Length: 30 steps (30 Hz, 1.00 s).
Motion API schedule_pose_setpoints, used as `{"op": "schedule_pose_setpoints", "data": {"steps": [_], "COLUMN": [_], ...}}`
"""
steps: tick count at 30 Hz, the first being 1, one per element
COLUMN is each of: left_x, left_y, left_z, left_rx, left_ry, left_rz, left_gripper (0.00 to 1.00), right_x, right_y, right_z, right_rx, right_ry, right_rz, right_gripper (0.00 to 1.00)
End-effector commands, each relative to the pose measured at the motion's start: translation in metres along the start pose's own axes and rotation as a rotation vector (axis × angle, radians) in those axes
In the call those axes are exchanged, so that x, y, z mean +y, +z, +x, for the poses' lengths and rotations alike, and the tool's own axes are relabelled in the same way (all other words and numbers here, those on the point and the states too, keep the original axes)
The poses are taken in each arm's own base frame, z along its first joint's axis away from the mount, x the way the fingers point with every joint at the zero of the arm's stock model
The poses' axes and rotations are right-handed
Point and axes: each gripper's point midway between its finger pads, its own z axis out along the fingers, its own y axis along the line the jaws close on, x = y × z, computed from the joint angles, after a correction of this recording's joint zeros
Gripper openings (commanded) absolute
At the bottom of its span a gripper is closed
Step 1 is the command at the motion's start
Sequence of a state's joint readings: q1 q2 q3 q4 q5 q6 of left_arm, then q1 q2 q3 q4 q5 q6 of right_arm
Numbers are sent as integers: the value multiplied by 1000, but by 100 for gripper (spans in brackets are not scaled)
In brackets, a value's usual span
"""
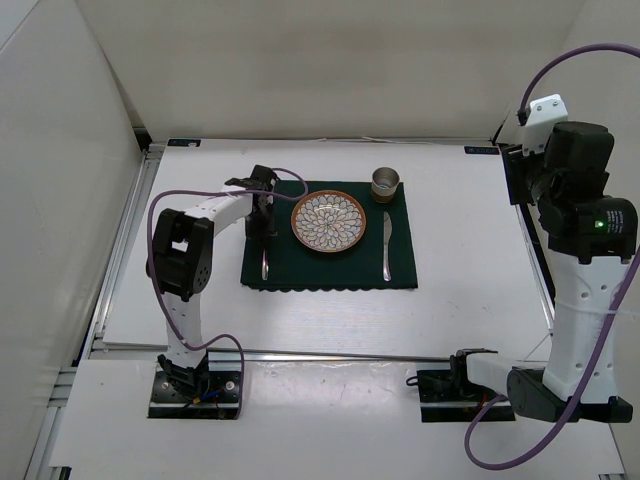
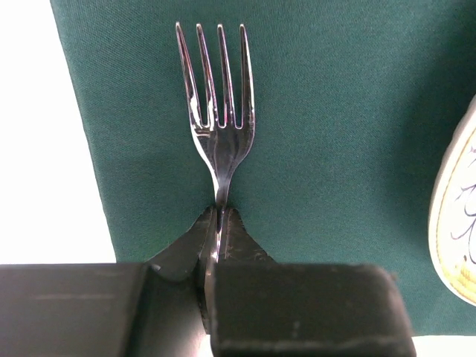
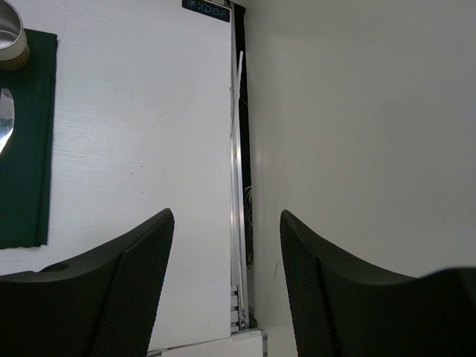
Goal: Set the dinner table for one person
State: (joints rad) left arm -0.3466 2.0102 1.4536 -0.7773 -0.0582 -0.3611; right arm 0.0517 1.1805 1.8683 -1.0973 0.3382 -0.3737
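While gripping fork [image 2: 219, 134] by its neck in left gripper [image 2: 218, 223], shut tight, treat fork placement as step in hand. Locate fork over green placemat [image 1: 330, 275] on white surface [image 1: 460, 310], left of plate [image 1: 329, 222]. Count knife [image 1: 387, 245] and cup [image 1: 386, 183] as laid. Next: confirm contact, open, lift straight up. Leave right gripper [image 3: 227, 245] wide, empty, aside.

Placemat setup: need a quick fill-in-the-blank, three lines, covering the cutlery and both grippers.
1. The left gripper is shut on the handle of the ____.
2. On the green placemat, the knife lies to the ____ of the plate.
3. The right gripper holds nothing; its jaws stand ____.
Missing words: fork; right; open.
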Motion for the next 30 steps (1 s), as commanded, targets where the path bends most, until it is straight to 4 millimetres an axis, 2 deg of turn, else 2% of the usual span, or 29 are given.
{"op": "schedule_pose_setpoints", "data": {"steps": [1,14,16,17,21,27,30], "left_x": [4,3,-2,-2,-7,-5,-4], "left_y": [-8,-10,-16,-16,-28,-49,-76], "left_z": [-15,-22,-25,-25,-30,-39,-62], "left_rx": [-46,-68,-84,-84,-115,-173,-261], "left_ry": [-17,-19,-11,-11,-5,-11,-19], "left_rz": [-12,-14,-5,-5,10,10,19], "left_gripper": [10,10,19,29,46,50,52], "right_x": [-6,-2,-3,-3,-2,0,1], "right_y": [-6,-11,-14,-14,-12,-12,-12], "right_z": [-8,-4,-4,-4,-2,-3,-3], "right_rx": [-47,-45,-54,-54,-45,-49,-52], "right_ry": [25,32,34,34,32,31,31], "right_rz": [25,4,7,7,4,-4,-13], "right_gripper": [63,63,63,63,63,63,63]}}
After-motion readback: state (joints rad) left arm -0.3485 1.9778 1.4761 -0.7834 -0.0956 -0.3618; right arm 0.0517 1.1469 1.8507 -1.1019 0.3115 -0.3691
